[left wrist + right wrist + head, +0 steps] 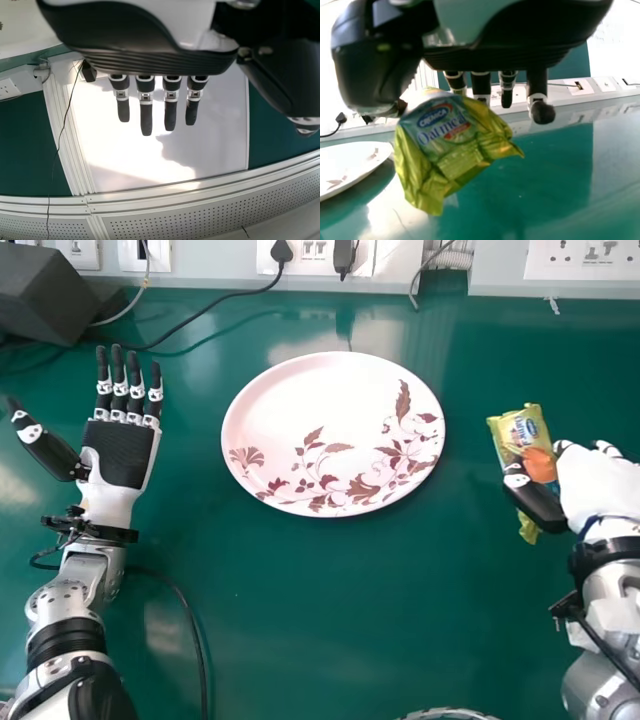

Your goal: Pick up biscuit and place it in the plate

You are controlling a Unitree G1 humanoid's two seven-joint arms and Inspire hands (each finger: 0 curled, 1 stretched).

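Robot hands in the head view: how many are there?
2. The left robot hand is open, to the left of the plate; the right robot hand is to the right of the plate, holding the biscuit packet.

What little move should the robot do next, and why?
I think the right hand should carry the yellow-green biscuit packet left toward the plate. Its thumb and fingers hold the packet, but that's still off to the plate's right, not over it.
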